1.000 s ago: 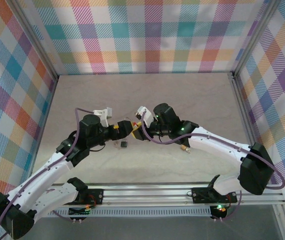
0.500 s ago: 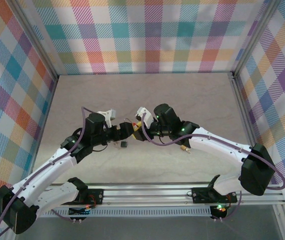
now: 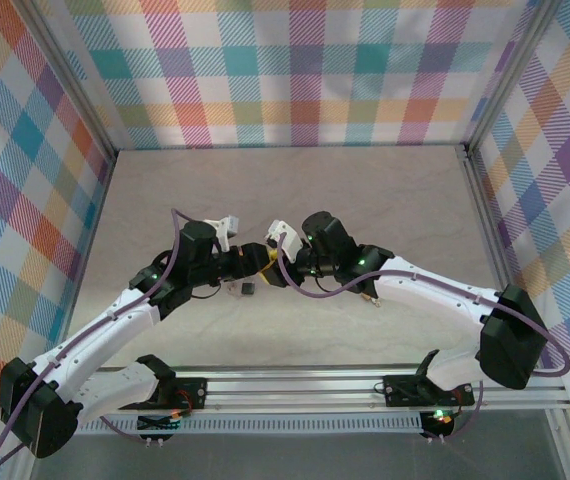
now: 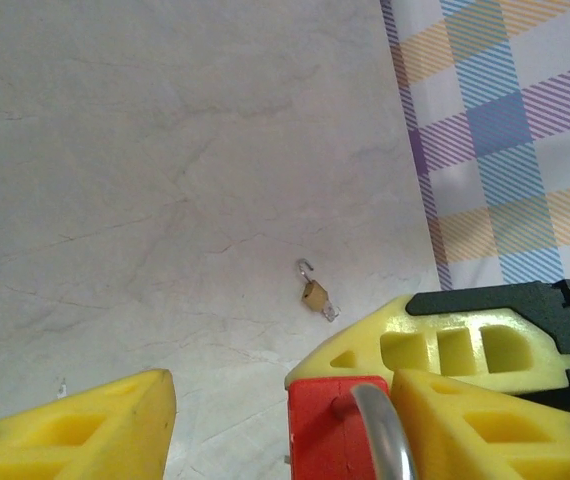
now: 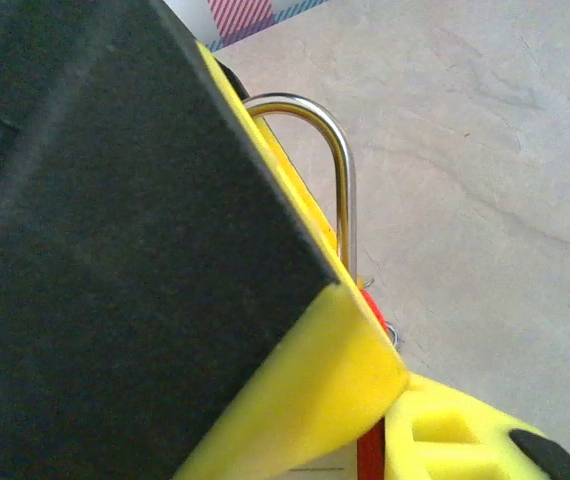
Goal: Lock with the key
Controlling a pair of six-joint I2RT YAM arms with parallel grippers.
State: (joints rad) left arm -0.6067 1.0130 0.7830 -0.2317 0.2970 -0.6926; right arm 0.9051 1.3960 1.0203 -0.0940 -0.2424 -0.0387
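**Left pincer** (image 4: 285,382): the jaws stand roughly half open and straddle the red padlock (image 4: 333,430). In the left wrist view the padlock body sits against the finger at 3 o'clock. A clear gap separates it from the outer finger (image 4: 95,430) at 9 o'clock, so no grip is made.

**Right pincer** (image 3: 278,266): closed on the red padlock and carrying it clear of the table (image 4: 165,150) (its yellow-and-black finger (image 4: 485,345) lies just above the padlock body in the left wrist view).

**Padlock location:** in the air above the middle of the table, between the two pincers.

**Orientation:** in the right wrist view the steel shackle (image 5: 341,180) has its bow at 12 o'clock. Its legs run down to the red body toward 6 o'clock, and the long axis follows that line, along the finger pad.

**Surroundings:** in the top view a small brass padlock (image 4: 314,293), shackle open, lies on the table at 4 o'clock from the pincers, well apart. A small dark object (image 3: 248,289) lies at 7 o'clock, near the left pincer; whether it is the key cannot be told.
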